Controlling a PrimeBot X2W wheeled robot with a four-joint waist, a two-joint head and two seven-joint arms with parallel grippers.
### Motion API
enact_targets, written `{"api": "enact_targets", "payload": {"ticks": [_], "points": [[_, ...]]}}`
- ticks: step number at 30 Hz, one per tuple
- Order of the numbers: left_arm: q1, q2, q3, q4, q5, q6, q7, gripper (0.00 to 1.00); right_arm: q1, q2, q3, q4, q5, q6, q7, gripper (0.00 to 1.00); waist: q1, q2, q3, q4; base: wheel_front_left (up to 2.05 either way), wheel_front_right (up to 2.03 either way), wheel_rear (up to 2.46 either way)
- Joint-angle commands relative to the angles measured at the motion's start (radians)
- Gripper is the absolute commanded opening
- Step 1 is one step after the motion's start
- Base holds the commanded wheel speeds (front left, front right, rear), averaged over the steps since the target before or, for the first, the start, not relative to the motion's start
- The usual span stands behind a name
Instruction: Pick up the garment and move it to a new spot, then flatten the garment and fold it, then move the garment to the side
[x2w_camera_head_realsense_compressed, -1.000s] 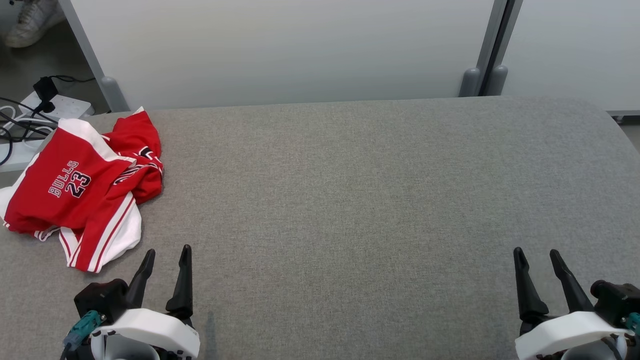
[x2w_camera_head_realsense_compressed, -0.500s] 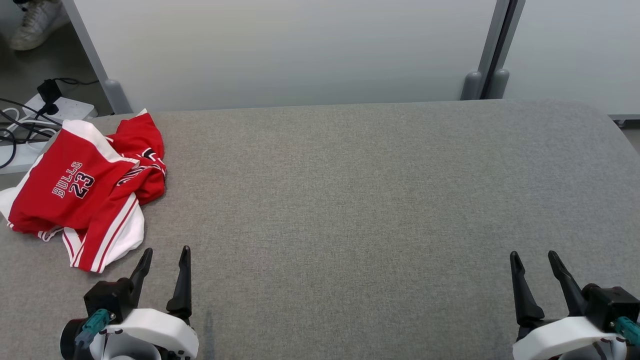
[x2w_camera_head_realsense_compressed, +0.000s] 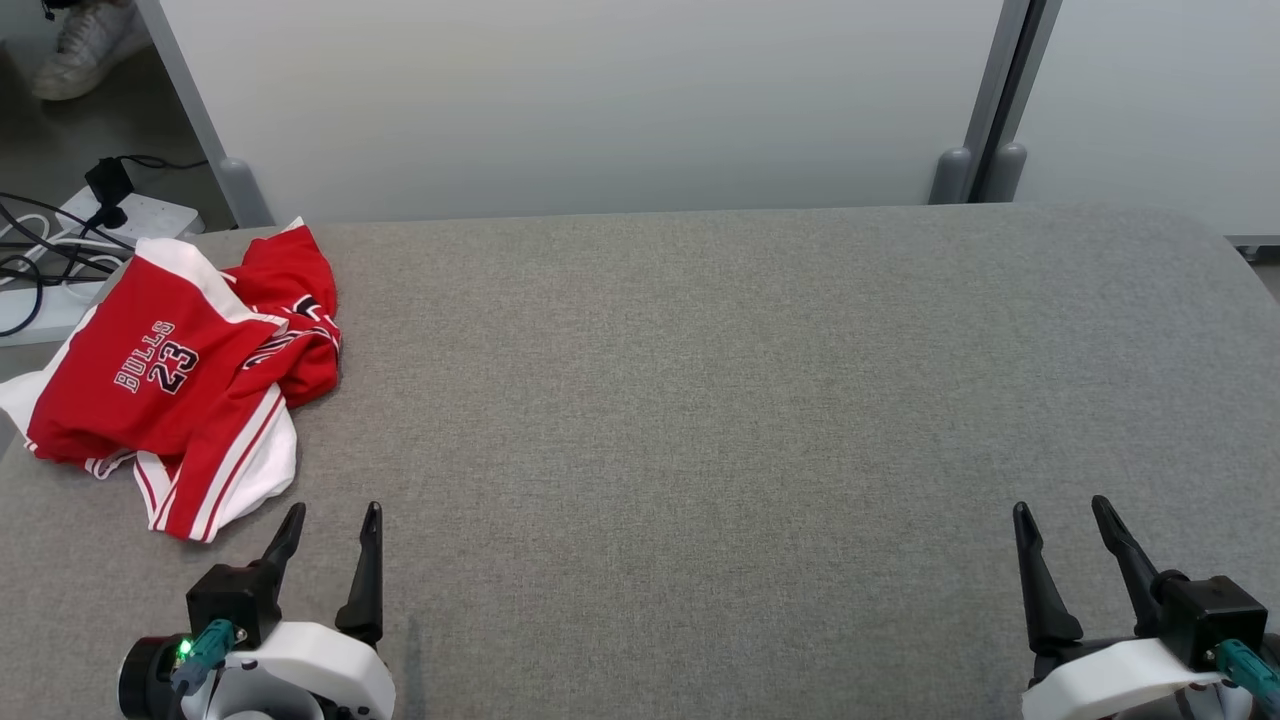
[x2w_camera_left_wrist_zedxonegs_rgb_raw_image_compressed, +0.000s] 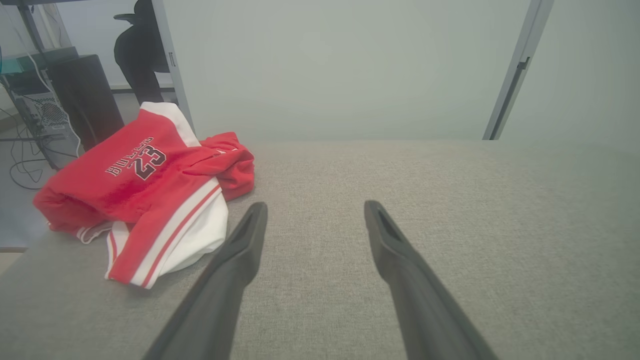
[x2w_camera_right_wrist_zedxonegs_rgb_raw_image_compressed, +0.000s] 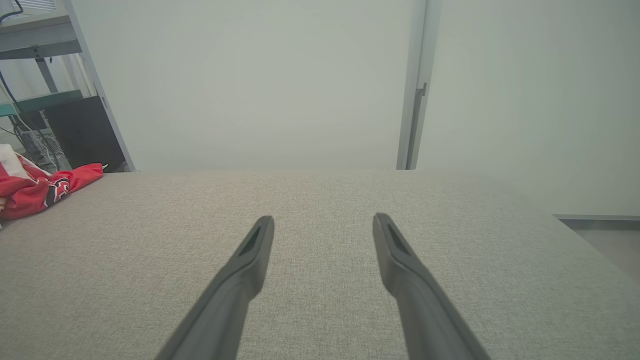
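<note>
Left gripper (x2w_camera_head_realsense_compressed: 333, 512) hangs over the near-left part of the grey cloth-covered table (x2w_camera_head_realsense_compressed: 700, 400) with its two dark fingers spread apart and nothing between them. The right gripper (x2w_camera_head_realsense_compressed: 1060, 505) stands the same way, apart and empty, near the near-right corner. The garment (x2w_camera_head_realsense_compressed: 160, 390), a red and white jersey printed with "BULLS 23", lies crumpled at the far-left corner. Its left side laps over the table's left edge, and its white-banded hem reaches toward the left gripper without touching it. It looks light, soft and limp, so it will probably sag and bunch when lifted rather than keep any shape, and the cloth top may drag on it a little. The near hem with the red and white stripes (x2w_camera_left_wrist_zedxonegs_rgb_raw_image_compressed: 165, 240) looks like the best hold for the left gripper, since it is closest and lies in a flat double layer. A pinch on the raised red fold at the far side might gather several layers at once. Nothing stands on the table between gripper and garment, and the wide middle is free for spreading. Off the far-left corner a power strip (x2w_camera_head_realsense_compressed: 135, 212) with dark cables lies on the floor beside a person's pale shoe (x2w_camera_head_realsense_compressed: 80, 45), so any cloth that slides off that edge could snag there. White partition panels (x2w_camera_head_realsense_compressed: 600, 100) close the far edge.
</note>
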Motion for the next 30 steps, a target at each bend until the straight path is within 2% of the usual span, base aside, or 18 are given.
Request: {"api": "enact_targets", "payload": {"ticks": [1, 11, 17, 22, 30], "points": [[-0.072, 0.017, 0.039, -0.014, 0.007, 0.002, -0.013, 1.0, -0.014, -0.016, 0.02, -0.02, -0.008, 0.007, -0.014, 1.0, 0.0, 0.0, 0.001, 0.002, 0.0, 0.0, 0.0], [-0.078, 0.011, 0.045, 0.008, -0.017, -0.001, -0.013, 1.0, -0.009, -0.015, 0.014, -0.021, 0.01, 0.007, -0.014, 1.0, 0.0, 0.0, 0.0, 0.019, 0.0, 0.0, 0.0], [-0.088, 0.007, 0.04, 0.011, -0.019, 0.0, -0.013, 1.0, -0.009, -0.018, 0.017, -0.027, 0.02, 0.007, -0.014, 1.0, 0.0, 0.0, -0.001, 0.062, 0.0, 0.0, 0.0], [-0.092, 0.008, 0.044, 0.005, -0.02, 0.005, -0.013, 1.0, -0.024, -0.022, 0.048, -0.039, 0.029, 0.007, -0.014, 1.0, 0.0, 0.0, 0.003, 0.126, 0.0, 0.0, 0.0], [-0.082, 0.009, 0.061, -0.009, -0.027, 0.015, -0.013, 1.0, -0.059, -0.022, 0.127, -0.067, 0.042, 0.007, -0.014, 1.0, 0.0, 0.0, 0.01, 0.289, 0.0, 0.0, 0.0]]}}
